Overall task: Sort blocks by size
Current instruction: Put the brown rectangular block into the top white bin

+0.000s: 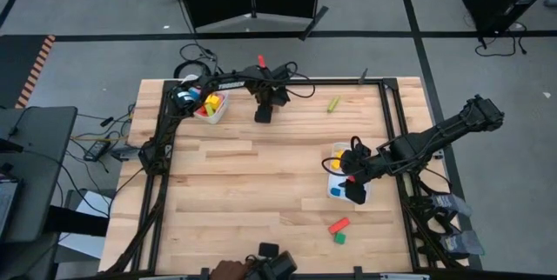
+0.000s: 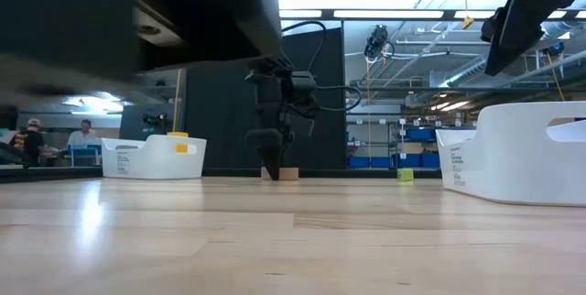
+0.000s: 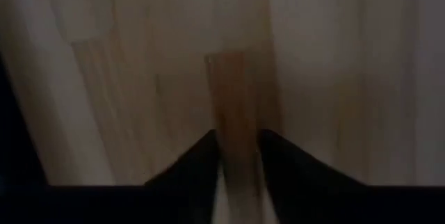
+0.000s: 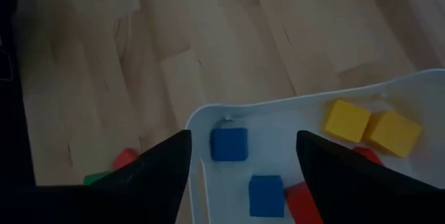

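A plain wooden bar block [image 3: 233, 99] lies flat on the table near the far edge, and my left gripper [image 1: 263, 116] stands over it, shut on it. In the low view the bar's end [image 2: 289, 174] sticks out beside the fingers. My right gripper [image 4: 243, 161] hangs open and empty above the right white bin [image 4: 201, 116], which holds blue cubes [image 4: 229, 144], yellow cubes [image 4: 345, 120] and a red block. A red block [image 1: 338, 225] and a green cube [image 1: 339, 238] lie near the front edge. A yellow-green block [image 1: 333, 104] lies at the far side. My left gripper pinches the bar's two long sides [image 3: 236, 147] between its two fingers, which come from above pointing down and lie across the bar. The bar rests flat on the table.
A second white bin [image 1: 213, 110] with yellow and other blocks stands at the far left, close to my left gripper. Cables [image 1: 196, 58] run along the far edge. Bare wood lies between the two bins.
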